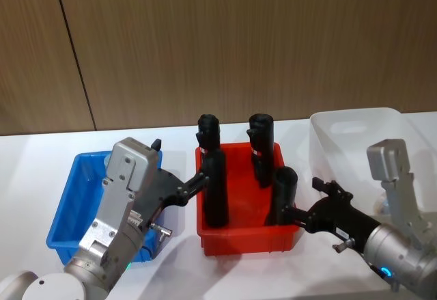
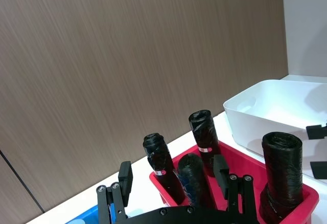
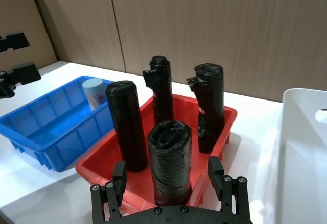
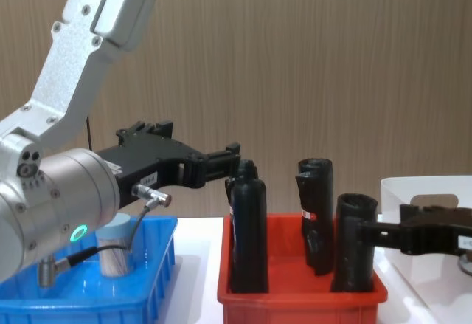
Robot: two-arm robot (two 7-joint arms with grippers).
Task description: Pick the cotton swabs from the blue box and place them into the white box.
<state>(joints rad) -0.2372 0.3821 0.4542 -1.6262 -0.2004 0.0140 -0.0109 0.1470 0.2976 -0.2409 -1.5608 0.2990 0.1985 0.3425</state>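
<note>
One tub of cotton swabs with a pale blue lid stands at the far end of the blue box; the chest view shows the tub inside the blue box. My left gripper hovers open and empty over that box's right rim, fingers pointing at the red bin. In the head view my left arm covers the tub. The white box stands at the far right, a pale object partly visible inside. Just left of it, my right gripper is open beside the red bin's front right corner.
A red bin sits between the blue and white boxes and holds several tall black cylinders that rise well above its rim. A wood-panelled wall runs behind the white table.
</note>
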